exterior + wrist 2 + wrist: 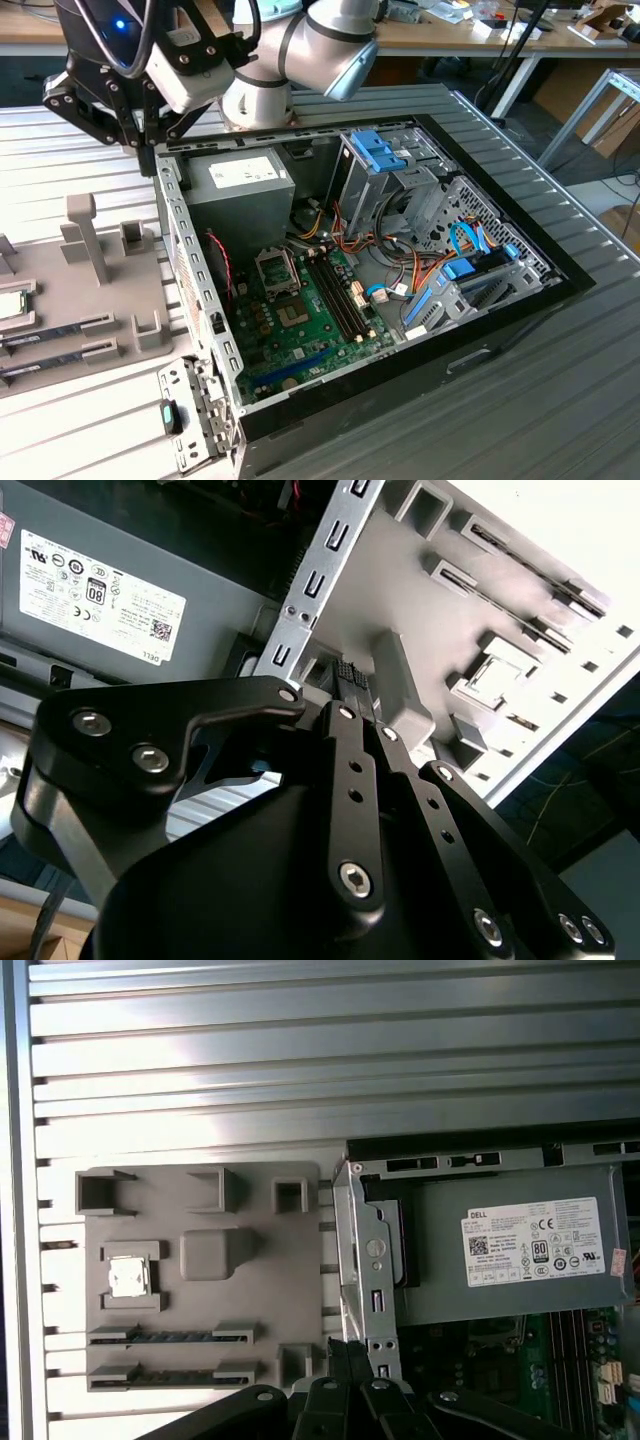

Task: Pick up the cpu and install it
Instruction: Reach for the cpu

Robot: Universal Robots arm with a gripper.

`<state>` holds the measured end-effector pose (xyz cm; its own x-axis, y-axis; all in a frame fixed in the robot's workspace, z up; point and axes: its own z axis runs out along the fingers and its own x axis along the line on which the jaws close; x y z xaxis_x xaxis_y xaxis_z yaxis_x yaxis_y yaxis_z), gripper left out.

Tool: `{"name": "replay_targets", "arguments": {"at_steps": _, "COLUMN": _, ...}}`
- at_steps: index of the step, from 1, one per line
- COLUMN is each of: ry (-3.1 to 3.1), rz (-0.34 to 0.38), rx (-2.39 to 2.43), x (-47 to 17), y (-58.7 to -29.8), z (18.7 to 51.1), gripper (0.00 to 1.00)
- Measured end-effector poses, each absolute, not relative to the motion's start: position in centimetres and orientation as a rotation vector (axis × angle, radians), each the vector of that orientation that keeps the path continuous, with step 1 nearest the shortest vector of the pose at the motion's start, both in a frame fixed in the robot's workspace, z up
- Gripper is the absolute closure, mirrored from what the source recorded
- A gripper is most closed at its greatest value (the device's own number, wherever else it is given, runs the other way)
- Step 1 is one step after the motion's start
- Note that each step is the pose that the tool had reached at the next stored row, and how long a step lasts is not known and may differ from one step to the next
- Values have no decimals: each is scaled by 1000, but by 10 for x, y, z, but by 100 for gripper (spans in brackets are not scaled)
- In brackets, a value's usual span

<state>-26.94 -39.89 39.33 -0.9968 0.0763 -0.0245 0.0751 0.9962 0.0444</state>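
The cpu (13, 306) is a small silvery square with a green rim. It lies in a nest on the grey fixture tray (60, 280) at the exterior view's left. It shows in both wrist views too: the cpu (128, 1276) and the cpu (493, 672). My gripper (150, 132) hangs above the case's corner edge, between the tray and the power supply. Its fingertips (343, 1352) are pressed together with nothing in them, and the gripper (352, 676) looks shut in the second wrist view as well. The empty processor socket (275, 268) sits on the green motherboard.
The open computer case (195, 290) lies on a ribbed metal table. It holds a grey power supply (245, 185), memory slots (335, 295), drive cages (385, 165) and loose cables. The tray also carries upright blocks (85, 235) and memory sticks (25, 345).
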Motion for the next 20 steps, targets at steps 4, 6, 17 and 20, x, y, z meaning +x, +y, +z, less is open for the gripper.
{"name": "replay_targets", "arguments": {"at_steps": 4, "ry": 3112, "rz": 68, "rx": 118, "x": -272, "y": -399, "z": 393, "gripper": 89}}
{"name": "replay_targets", "arguments": {"at_steps": 6, "ry": 3112, "rz": 68, "rx": 118, "x": -274, "y": -399, "z": 393, "gripper": 89}}
{"name": "replay_targets", "arguments": {"at_steps": 17, "ry": 3112, "rz": 68, "rx": 118, "x": -284, "y": -399, "z": 393, "gripper": 89}}
{"name": "replay_targets", "arguments": {"at_steps": 20, "ry": 3112, "rz": 68, "rx": 118, "x": -286, "y": -399, "z": 393, "gripper": 89}}
